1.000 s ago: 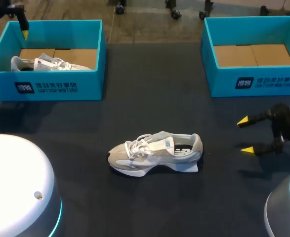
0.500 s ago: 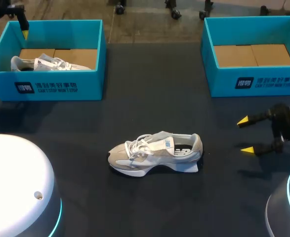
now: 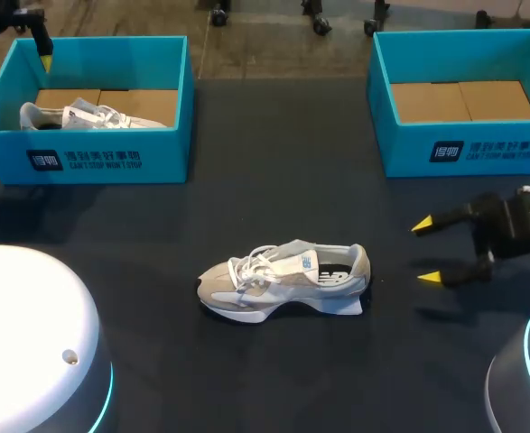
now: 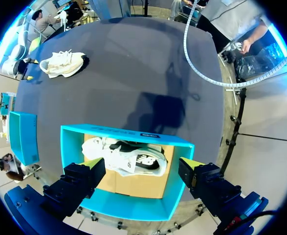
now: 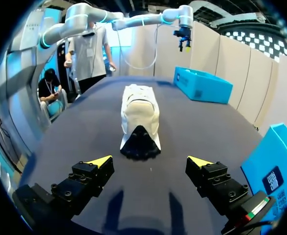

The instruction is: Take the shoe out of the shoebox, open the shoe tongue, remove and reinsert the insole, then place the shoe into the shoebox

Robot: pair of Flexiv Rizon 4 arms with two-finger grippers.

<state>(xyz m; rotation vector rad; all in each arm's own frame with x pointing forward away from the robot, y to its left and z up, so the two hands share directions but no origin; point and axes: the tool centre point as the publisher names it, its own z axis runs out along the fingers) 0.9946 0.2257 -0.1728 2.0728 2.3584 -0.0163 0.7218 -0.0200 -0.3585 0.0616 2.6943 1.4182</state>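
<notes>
Shoe [image 3: 283, 278] lies on dark table [image 3: 274, 153]; left claw [image 4: 142, 164], right claw [image 3: 425, 252] both gape.

Our left arm [image 3: 30, 343] wears a glossy white domed shell with a glowing cyan ring and one small round stud. Our right arm [image 3: 522, 379] is greyer, also ringed in cyan. The left end effector [image 4: 142, 163] and right end effector [image 5: 149, 160] have blocky black fingers [image 5: 84, 183] with recessed screws and yellow wedge tips.
</notes>
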